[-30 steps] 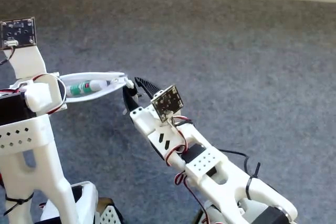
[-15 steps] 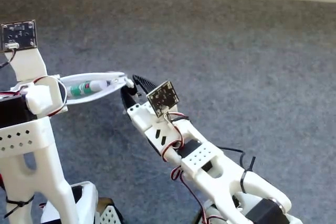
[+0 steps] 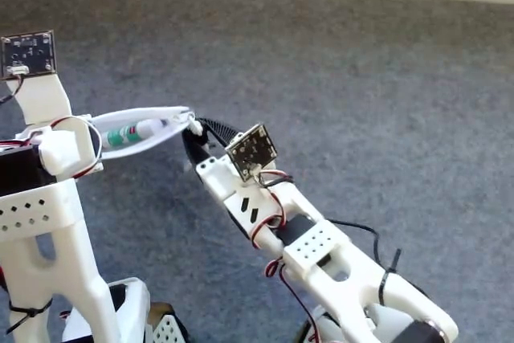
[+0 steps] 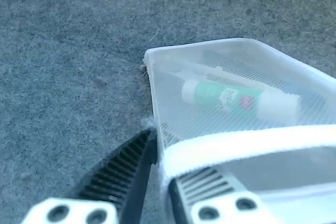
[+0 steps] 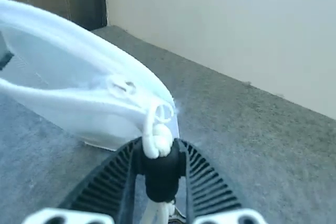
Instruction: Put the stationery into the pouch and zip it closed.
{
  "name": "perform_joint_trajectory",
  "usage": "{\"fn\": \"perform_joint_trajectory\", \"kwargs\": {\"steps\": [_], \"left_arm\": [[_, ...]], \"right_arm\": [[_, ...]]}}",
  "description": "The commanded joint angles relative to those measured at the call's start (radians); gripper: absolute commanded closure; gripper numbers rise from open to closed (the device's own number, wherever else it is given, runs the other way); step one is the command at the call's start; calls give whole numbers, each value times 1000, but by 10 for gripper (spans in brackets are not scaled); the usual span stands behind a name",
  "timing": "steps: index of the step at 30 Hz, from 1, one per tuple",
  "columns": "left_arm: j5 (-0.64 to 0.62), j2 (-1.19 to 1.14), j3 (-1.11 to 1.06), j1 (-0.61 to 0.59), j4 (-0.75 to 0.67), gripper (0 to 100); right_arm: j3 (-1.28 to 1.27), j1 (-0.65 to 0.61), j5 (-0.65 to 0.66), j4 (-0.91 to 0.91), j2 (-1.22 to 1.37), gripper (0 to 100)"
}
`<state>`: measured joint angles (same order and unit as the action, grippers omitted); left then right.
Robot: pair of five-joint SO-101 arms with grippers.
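High view: the translucent white mesh pouch is held over the grey carpeted table between both arms, with a green-and-white glue stick inside; left wrist view: the left gripper is clamped on the pouch's end edge; right wrist view: the right gripper pinches the white zipper pull.

The right claw sits at the end of the translucent pouch, its black fingers closed about the white zip pull. Just past the claw, inside the pouch, lies a green-and-white glue stick. Grey worktop spreads around.
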<state>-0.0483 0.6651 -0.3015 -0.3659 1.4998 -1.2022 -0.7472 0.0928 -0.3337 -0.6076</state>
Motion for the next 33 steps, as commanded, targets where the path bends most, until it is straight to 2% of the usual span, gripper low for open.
{"fn": "perform_joint_trajectory", "kwargs": {"steps": [1, 7, 11, 29, 33], "left_arm": [[6, 31, 12, 16, -2, 989], [6, 31, 12, 16, -2, 989], [6, 31, 12, 16, -2, 989], [6, 31, 12, 16, -2, 989], [6, 31, 12, 16, 0, 989]], "right_arm": [[58, 4, 11, 157, -59, 985], [82, 2, 11, 177, -58, 975], [76, -8, -21, 179, -58, 896], [84, -10, -35, 179, -58, 888], [84, -31, -31, 179, -58, 844]]}}
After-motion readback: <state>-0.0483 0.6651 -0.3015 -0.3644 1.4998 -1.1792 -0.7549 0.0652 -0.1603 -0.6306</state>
